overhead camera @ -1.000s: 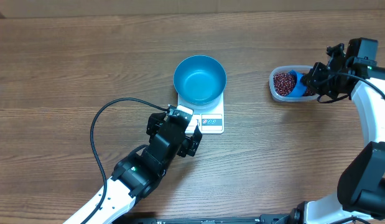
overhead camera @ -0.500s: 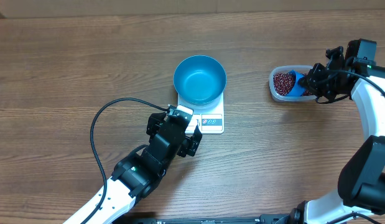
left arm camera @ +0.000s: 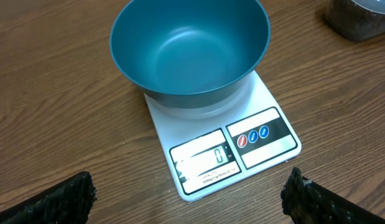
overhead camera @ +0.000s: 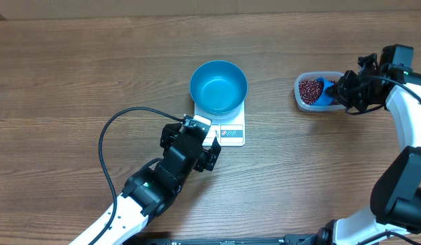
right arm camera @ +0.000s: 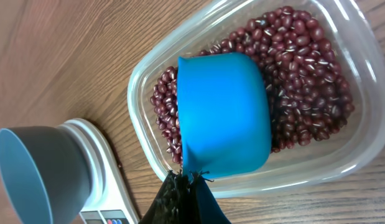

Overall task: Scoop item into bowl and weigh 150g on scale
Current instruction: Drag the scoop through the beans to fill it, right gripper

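Note:
The empty blue bowl (overhead camera: 218,86) stands on the white scale (overhead camera: 230,133) at the table's middle. My left gripper (overhead camera: 209,146) hovers open just in front of the scale, its fingers (left arm camera: 61,202) wide apart with nothing between them; bowl (left arm camera: 190,50) and scale (left arm camera: 229,149) lie ahead of it. At the right, red-brown beans (right arm camera: 304,68) fill a clear tub (right arm camera: 142,81). My right gripper (right arm camera: 191,180) is shut on the handle of a blue scoop (right arm camera: 223,115), whose cup lies on the beans inside the tub (overhead camera: 300,95).
A black cable (overhead camera: 111,136) loops on the wood left of the left arm. The right arm's white links (overhead camera: 407,116) run along the table's right edge. Bare wood separates the scale from the tub.
The right gripper and scoop have shifted slightly within the tub. The left arm, bowl and scale have not moved.

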